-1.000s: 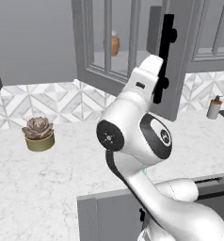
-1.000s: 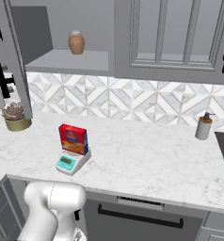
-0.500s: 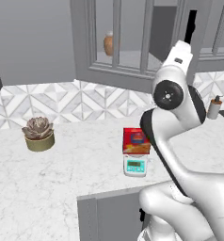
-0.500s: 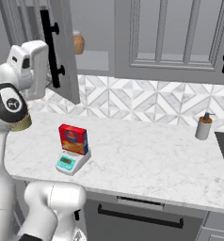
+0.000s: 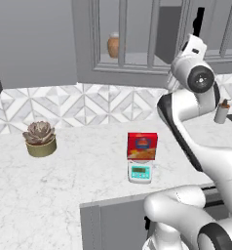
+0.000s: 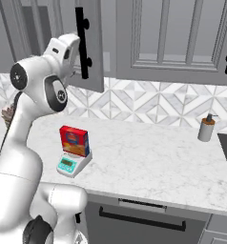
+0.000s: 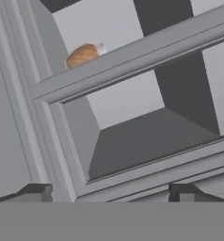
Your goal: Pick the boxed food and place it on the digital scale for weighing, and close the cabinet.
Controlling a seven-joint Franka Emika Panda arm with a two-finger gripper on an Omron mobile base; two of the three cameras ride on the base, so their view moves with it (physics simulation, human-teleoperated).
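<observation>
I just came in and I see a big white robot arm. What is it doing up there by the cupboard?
The robot is pushing the glass cabinet door closed. Its gripper is right up against the door, which is still part way open, with a brown jar showing behind the glass. The red boxed food already stands on the digital scale on the counter, so that part looks done.

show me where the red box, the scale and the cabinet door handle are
red box (image 5: 142, 146), left base view, middle of its front face.
scale (image 5: 140, 172), left base view, its teal display panel.
cabinet door handle (image 6: 81, 43), right base view, midway along the black bar.
</observation>
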